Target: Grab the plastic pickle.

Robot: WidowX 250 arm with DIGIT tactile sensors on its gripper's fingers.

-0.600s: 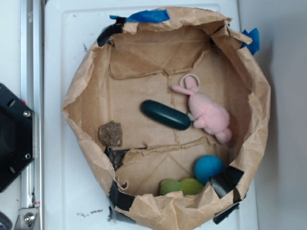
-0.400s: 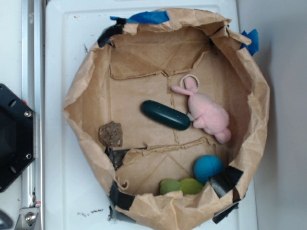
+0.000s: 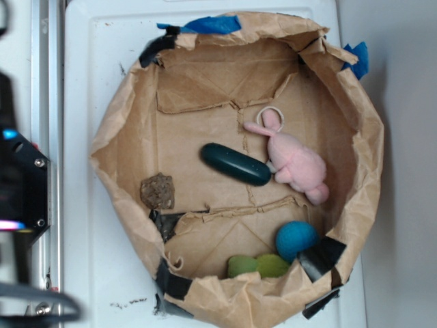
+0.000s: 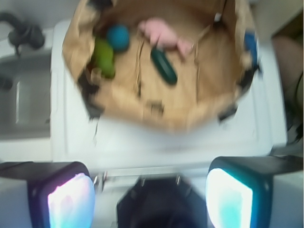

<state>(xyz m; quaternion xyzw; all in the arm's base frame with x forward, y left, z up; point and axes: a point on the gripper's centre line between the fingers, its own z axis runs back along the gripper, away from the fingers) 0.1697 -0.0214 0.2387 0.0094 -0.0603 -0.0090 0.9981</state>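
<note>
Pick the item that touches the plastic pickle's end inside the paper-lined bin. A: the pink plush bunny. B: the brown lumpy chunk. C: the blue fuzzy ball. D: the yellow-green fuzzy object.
A: in the exterior view the plastic pickle lies with its right end against the pink plush bunny, while the others lie clearly apart from it.

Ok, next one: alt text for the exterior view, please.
Top-down view of a brown paper-lined bin holding a dark green plastic pickle at centre, its right end beside a pink plush bunny. A blue ball, lumpy green toy and brown lump lie apart.
</note>
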